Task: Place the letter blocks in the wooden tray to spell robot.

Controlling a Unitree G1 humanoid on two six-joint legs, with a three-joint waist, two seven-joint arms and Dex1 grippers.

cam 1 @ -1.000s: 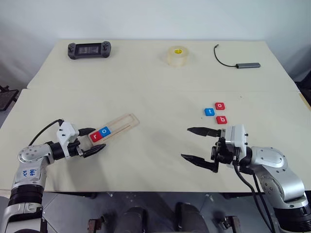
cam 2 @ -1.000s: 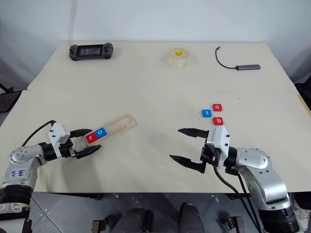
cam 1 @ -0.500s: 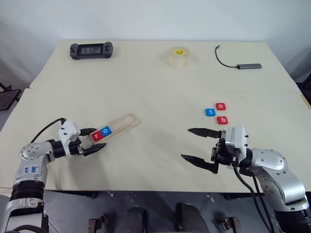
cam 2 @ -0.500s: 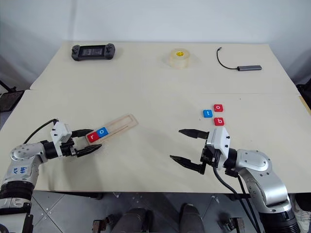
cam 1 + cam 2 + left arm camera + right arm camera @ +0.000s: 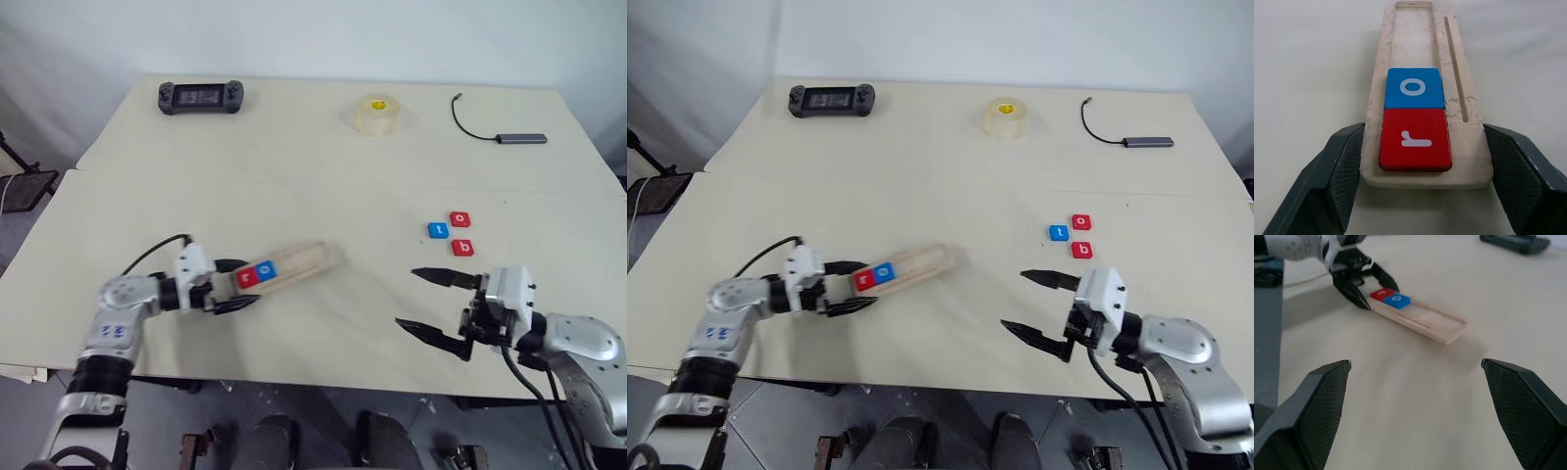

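Observation:
The wooden tray (image 5: 294, 262) is held slanted just above the table, left of the middle. A red r block (image 5: 1415, 139) and a blue o block (image 5: 1414, 87) sit side by side at its near end. My left gripper (image 5: 233, 285) is shut on that end, one finger against each long side. Three loose letter blocks lie to the right: a blue t (image 5: 438, 230), a red o (image 5: 459, 219) and a red b (image 5: 463, 248). In front of them my right gripper (image 5: 407, 298) stands open and empty, pointing toward the tray.
A black game controller (image 5: 201, 97), a roll of clear tape (image 5: 376, 114) and a grey hub with a black cable (image 5: 502, 132) lie along the far side of the table. A seam (image 5: 323, 181) runs across the tabletop.
My left gripper has pulled the tray with its two blocks to the right, toward the table's middle. The right gripper has drawn slightly right and back. The camera view has also shifted.

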